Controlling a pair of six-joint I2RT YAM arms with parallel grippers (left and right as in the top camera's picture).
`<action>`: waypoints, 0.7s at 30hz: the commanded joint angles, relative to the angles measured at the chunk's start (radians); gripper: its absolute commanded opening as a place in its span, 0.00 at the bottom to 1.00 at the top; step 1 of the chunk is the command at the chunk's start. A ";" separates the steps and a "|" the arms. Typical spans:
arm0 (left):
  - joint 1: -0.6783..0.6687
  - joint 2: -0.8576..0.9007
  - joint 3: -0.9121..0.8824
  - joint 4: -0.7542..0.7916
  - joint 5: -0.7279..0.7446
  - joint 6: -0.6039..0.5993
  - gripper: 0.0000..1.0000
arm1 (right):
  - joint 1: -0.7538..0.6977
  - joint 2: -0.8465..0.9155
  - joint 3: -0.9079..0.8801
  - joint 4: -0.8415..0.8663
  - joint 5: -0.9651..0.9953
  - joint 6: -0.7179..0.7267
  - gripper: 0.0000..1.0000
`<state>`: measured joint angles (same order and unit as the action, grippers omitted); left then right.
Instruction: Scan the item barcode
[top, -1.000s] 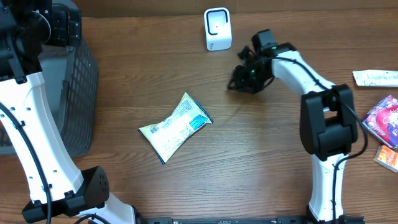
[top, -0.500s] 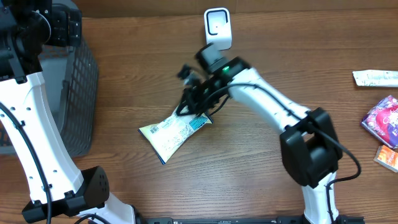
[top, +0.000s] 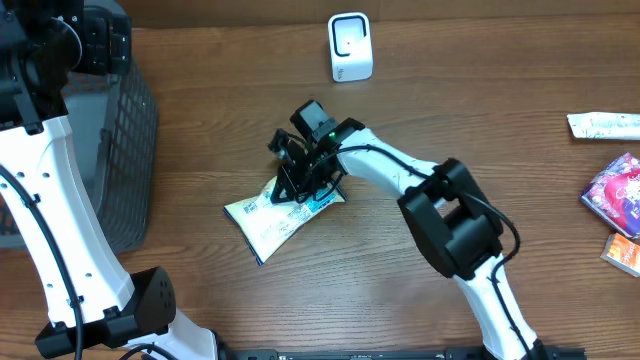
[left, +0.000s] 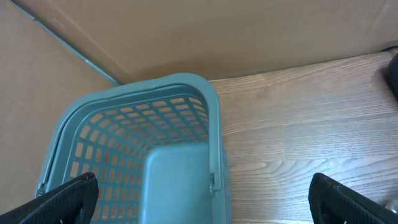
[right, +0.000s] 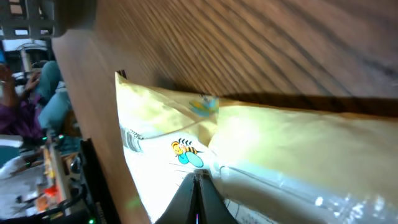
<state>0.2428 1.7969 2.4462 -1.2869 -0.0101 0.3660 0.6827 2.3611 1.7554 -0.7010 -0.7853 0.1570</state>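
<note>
Since arriving, right end effector (top: 297, 191) pinches packet (top: 262, 218)

Right hand (top: 296, 188) pinched shut, low; left hand (left: 208, 198) wide open.

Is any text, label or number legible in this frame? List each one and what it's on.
No words or numbers can be read in any view.
snack packet: dark print and a bee drawing; the lettering is too blurred to read.
white scanner: no readable marking.
pink packet and white packet at the table's right edge: print too small to read.
</note>
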 joint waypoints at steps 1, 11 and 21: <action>0.006 0.010 -0.003 0.004 0.011 -0.014 1.00 | 0.024 0.048 -0.005 0.012 0.043 -0.009 0.04; 0.006 0.010 -0.003 0.004 0.011 -0.014 1.00 | -0.045 -0.036 0.039 -0.060 0.061 -0.055 0.04; 0.006 0.010 -0.003 0.004 0.011 -0.014 1.00 | -0.093 -0.147 0.032 -0.055 0.032 -0.054 0.04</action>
<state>0.2428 1.7969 2.4462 -1.2869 -0.0101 0.3660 0.5854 2.2158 1.7779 -0.7654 -0.7544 0.1162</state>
